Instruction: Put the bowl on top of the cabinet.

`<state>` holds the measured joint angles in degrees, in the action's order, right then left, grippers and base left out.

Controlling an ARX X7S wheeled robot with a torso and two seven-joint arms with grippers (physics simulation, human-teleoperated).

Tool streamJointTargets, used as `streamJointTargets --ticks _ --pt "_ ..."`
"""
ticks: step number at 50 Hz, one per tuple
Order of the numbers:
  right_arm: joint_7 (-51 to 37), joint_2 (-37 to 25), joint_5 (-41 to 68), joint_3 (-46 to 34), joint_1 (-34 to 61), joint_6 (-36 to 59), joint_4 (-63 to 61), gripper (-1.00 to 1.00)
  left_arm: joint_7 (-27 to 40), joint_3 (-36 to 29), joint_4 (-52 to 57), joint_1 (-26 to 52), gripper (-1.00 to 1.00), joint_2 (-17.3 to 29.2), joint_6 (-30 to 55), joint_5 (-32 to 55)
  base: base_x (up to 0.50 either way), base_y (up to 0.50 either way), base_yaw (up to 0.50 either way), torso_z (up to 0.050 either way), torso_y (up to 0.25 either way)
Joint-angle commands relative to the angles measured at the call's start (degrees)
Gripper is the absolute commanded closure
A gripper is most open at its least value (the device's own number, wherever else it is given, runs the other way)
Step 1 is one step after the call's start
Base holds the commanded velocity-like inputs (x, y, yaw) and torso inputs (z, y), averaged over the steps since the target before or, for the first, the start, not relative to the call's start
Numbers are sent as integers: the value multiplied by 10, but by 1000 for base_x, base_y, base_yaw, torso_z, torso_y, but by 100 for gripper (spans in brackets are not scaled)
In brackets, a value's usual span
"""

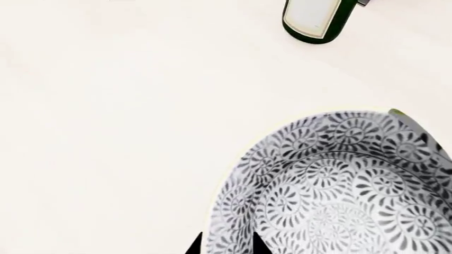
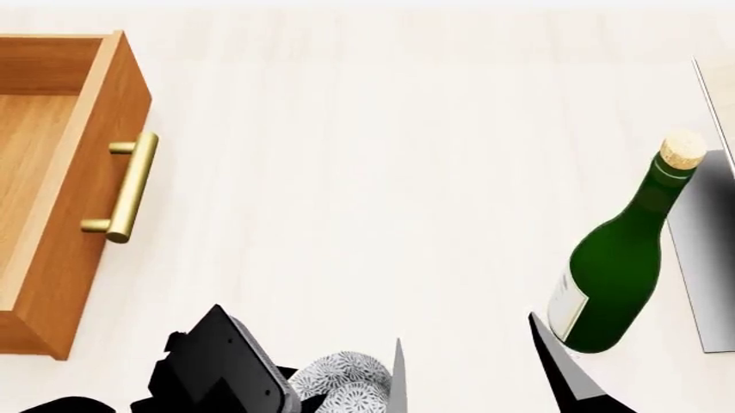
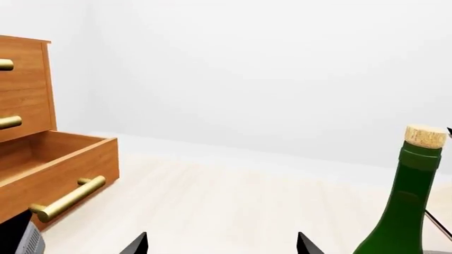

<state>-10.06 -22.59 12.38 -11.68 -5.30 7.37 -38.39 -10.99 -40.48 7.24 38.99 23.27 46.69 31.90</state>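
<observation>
The bowl (image 1: 339, 185), white-grey with a dark floral pattern, fills the lower part of the left wrist view. It peeks out at the bottom edge of the head view as the bowl (image 2: 344, 379). My left gripper (image 1: 226, 244) has one fingertip outside the bowl's rim and one inside, still apart, with the wall between them. The orange-brown cabinet (image 2: 69, 198) stands at the left with a drawer pulled open and brass handles; its front also shows as the cabinet (image 3: 28, 95). My right gripper (image 3: 222, 244) is wide open over bare table, with nothing between its fingers.
A green corked bottle (image 2: 614, 267) stands upright at the right, close to my right gripper (image 2: 471, 361); the bottle (image 3: 406, 211) also shows beside that gripper. A grey-based rack (image 2: 707, 249) sits behind it at the right edge. The pale wooden table (image 2: 367, 172) spreads between cabinet and bottle.
</observation>
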Motion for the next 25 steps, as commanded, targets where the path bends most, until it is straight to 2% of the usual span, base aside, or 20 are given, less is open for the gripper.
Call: streamJointTargets --ticks 1,10,25 --pt "-2 -2 -1 -1 2 2 -3 -100 -10 -19 -18 -18 100 -6 -1 -20 0 0 -3 0 0" --pt "-4 -4 0 -2 5 5 -4 -100 -1 -2 6 -15 100 5 11 -7 1 -1 -2 0 -2" --pt "-4 -9 4 -8 7 17 -17 -100 55 122 123 39 100 31 108 97 0 0 0 0 -1"
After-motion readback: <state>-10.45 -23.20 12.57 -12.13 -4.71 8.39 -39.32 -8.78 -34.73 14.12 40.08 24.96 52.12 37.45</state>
